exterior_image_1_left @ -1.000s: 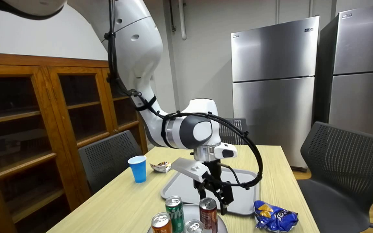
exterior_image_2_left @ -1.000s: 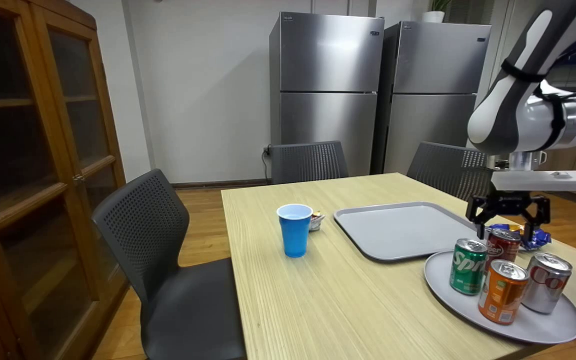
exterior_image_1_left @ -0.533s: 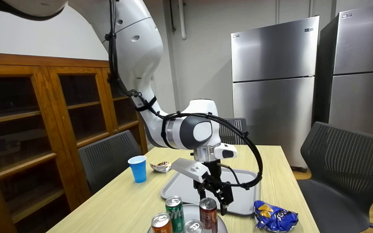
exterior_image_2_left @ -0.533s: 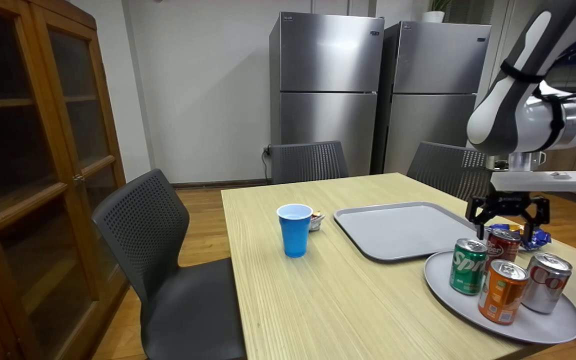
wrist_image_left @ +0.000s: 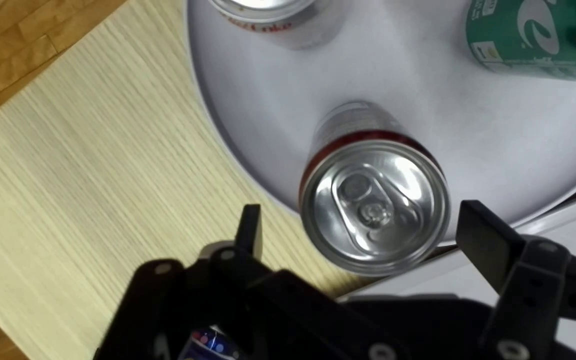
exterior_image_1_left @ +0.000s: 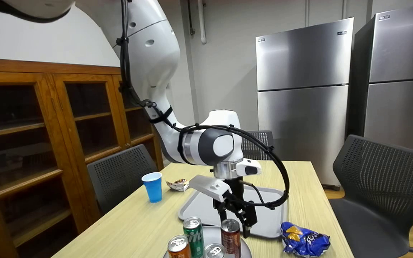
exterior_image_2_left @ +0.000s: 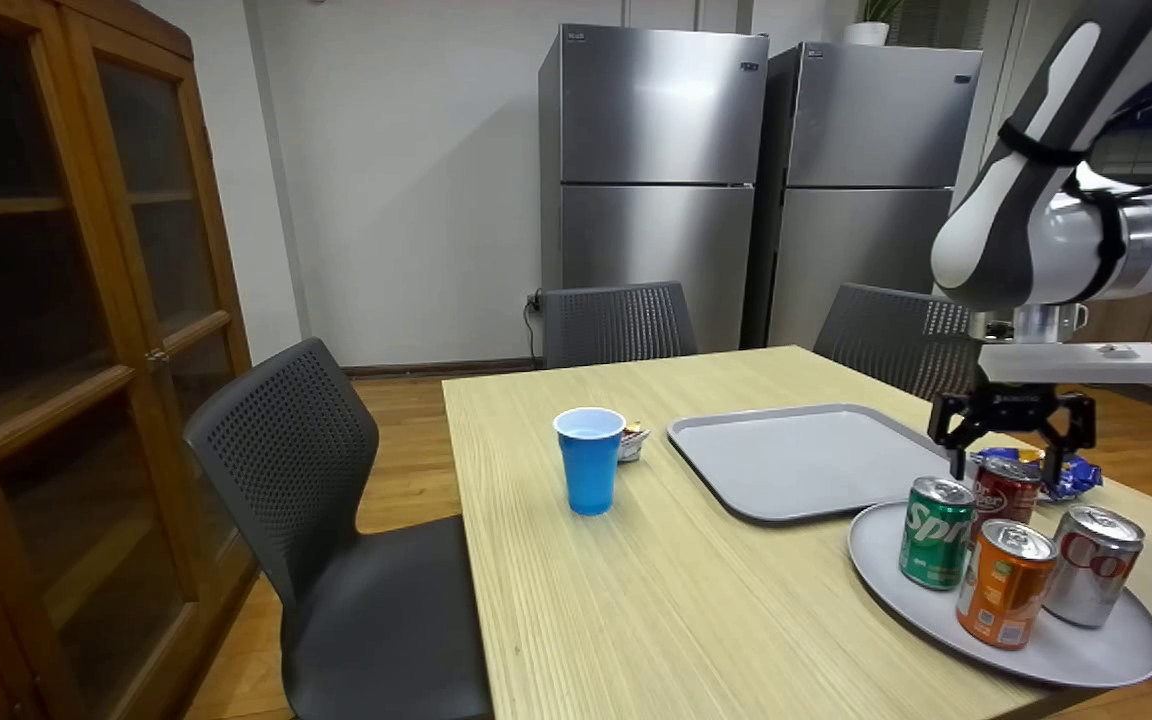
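The wooden table fills the lower middle of an exterior view, with a grey rectangular tray right of centre and a round plate at lower right, just beside the tray. Over the plate hangs the gripper, its fingers apart and nothing clamped between them. On the plate stand the green can, the orange can, the silver can and, nearest the gripper, the dark red can, its lid right of centre in the wrist view, between the fingertips. The step in hand seems to be straddling this can, and doing it well probably means centring first: in that view the rim lies closer to the finger on the right than to the one on the left. A level, straight-down approach should suit its smooth sides, and even contact would avoid tipping it; whether the tips reach below the rim cannot be told.
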Robot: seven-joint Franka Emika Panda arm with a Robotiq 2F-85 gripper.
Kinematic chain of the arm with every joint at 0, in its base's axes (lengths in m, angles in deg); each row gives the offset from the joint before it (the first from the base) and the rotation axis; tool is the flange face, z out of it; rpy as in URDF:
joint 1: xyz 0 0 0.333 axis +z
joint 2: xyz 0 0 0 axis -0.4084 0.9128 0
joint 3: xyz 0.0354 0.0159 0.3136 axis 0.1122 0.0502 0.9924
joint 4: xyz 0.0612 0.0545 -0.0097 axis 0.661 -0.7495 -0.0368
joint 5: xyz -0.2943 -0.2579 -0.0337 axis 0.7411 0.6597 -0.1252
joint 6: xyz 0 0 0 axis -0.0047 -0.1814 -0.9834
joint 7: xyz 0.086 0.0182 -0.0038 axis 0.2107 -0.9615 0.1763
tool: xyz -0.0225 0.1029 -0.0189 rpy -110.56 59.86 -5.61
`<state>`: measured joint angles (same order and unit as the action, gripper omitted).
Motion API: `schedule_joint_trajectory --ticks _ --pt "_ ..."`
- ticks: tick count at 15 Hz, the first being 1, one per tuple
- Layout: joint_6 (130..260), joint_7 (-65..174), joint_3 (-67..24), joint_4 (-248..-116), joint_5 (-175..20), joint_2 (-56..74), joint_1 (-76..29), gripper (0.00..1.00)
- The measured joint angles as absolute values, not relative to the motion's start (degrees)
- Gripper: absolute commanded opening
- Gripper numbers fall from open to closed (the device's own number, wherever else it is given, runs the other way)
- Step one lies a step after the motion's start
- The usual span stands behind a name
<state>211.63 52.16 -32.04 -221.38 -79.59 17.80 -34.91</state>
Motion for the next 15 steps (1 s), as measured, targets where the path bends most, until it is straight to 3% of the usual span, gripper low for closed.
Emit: schedule_joint_trajectory --ticks 7,8,13,15 --pt "211.6 52.2 -31.5 -221.5 -79.6 17.8 -34.9 1.00" --pt "211.6 52.2 -31.5 -221.5 -79.6 17.8 -34.8 0.81" --pt "211.6 52.2 -31.5 -221.7 -79.6 17.8 -34.7 0.41" --pt "211.6 52.2 -31.5 -221.7 -79.6 17.8 -34.7 0.39"
